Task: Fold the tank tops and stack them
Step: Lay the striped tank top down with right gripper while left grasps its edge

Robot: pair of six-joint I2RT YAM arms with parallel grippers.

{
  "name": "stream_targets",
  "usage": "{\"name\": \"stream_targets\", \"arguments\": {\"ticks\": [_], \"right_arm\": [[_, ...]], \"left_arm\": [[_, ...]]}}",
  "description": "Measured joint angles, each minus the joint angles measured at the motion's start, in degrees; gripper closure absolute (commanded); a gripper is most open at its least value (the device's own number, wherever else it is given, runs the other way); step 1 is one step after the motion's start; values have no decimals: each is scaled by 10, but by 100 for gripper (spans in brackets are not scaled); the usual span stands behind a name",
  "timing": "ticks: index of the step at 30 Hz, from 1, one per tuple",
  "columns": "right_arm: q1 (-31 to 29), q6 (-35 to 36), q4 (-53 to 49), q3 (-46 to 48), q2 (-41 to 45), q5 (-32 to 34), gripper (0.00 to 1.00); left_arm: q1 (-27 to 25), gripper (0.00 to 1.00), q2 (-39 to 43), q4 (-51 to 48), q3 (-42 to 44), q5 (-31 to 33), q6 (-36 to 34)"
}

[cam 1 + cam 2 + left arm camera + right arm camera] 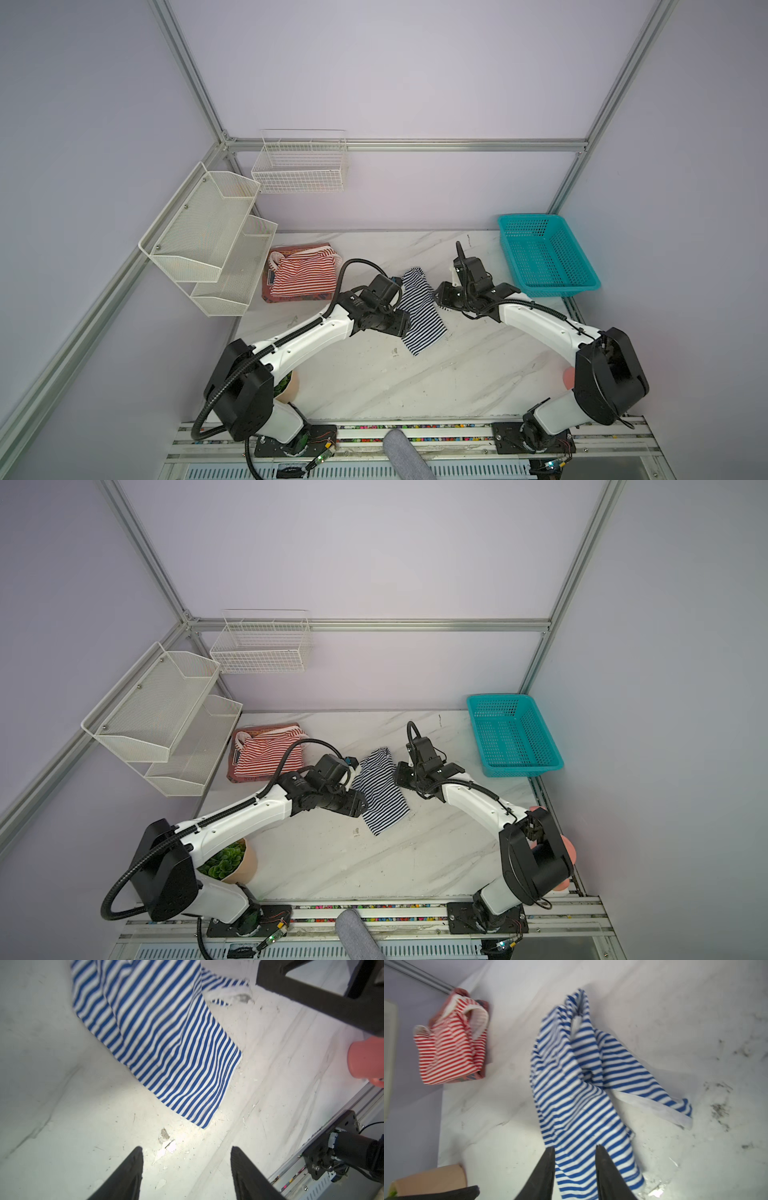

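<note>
Both top views showed a white marble-look table (457,374), a folded red-and-white striped cloth tank top (303,272) at back-left and a rumpled navy-and-white striped tank top (419,316) mid-table. The left gripper (187,1149) gaped wide and empty beside it; the right gripper (575,1146) stood narrowly parted over its cloth.

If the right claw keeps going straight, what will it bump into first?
Probably the blue-striped top: it lies right ahead of the right claw, already between its tips, though depth is unclear.
</note>
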State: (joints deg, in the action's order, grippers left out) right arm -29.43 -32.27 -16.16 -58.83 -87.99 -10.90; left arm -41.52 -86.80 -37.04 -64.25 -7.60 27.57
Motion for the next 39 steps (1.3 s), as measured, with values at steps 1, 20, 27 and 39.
{"name": "stream_targets", "arguments": {"ticks": [1, 20, 27, 39], "right_arm": [[4, 2, -3, 10, -9, 1, 56], [32, 22, 66, 70, -97, -70, 93], [32, 11, 78, 80, -82, -108, 100], [30, 10, 6, 29, 120, -99, 100]], "left_arm": [[-5, 29, -14, 0, 1, -6, 6], [-24, 57, -167, 53, -3, -44, 78], [-25, 100, -177, 54, -3, -52, 83], [-26, 100, -58, -43, -73, -9, 34]]}}
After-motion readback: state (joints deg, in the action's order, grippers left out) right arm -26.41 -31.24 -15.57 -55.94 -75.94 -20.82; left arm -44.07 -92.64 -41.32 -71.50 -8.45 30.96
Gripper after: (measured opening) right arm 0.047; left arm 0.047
